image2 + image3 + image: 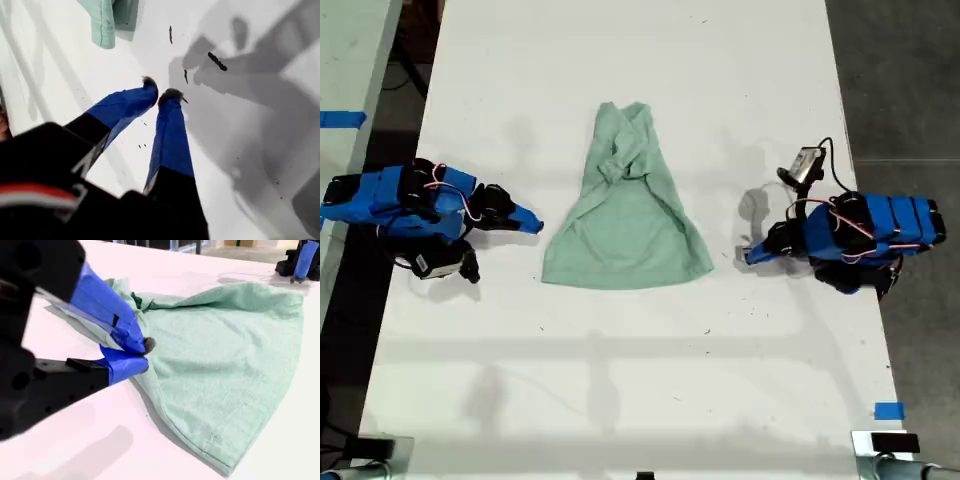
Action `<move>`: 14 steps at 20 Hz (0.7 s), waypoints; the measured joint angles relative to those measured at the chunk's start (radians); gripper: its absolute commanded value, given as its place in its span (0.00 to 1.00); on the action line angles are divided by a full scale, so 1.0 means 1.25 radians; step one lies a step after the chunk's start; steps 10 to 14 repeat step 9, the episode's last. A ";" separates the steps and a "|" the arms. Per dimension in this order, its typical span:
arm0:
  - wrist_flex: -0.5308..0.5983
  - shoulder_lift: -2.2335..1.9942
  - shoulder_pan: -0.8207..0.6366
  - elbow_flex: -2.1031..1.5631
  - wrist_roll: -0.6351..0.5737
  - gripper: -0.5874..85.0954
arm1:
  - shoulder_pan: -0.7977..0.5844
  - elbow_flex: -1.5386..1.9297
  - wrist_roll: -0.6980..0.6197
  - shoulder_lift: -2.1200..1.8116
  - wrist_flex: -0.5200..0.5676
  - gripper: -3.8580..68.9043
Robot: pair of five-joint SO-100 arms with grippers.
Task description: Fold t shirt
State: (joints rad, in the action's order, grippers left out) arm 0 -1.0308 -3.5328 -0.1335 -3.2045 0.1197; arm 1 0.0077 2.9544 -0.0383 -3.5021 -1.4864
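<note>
Bunched t shirt (628,215) between both idle arms

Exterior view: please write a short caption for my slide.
Mint-green t shirt lies partly bunched on white table between two blue arms.

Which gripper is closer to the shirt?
My second gripper, on the exterior view's left: tips beside the shirt; my first gripper stands farther off.

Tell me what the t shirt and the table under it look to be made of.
The t shirt: soft, thin knit cloth, probably cotton jersey, matte. It bunches into folds and shows a stitched hem.
The table: a hard, smooth white top, perhaps laminate or painted board, with a slight sheen. It stays flat and shows small dark scuffs. Its core cannot be told.
</note>
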 measured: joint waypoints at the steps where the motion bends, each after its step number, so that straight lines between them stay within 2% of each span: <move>1: 0.000 0.000 0.000 0.000 0.000 0.01 | 0.000 0.000 -0.015 -0.001 0.000 0.10; 14: 0.000 0.000 -0.013 0.000 0.000 0.01 | -0.001 0.000 -0.040 -0.004 0.000 0.10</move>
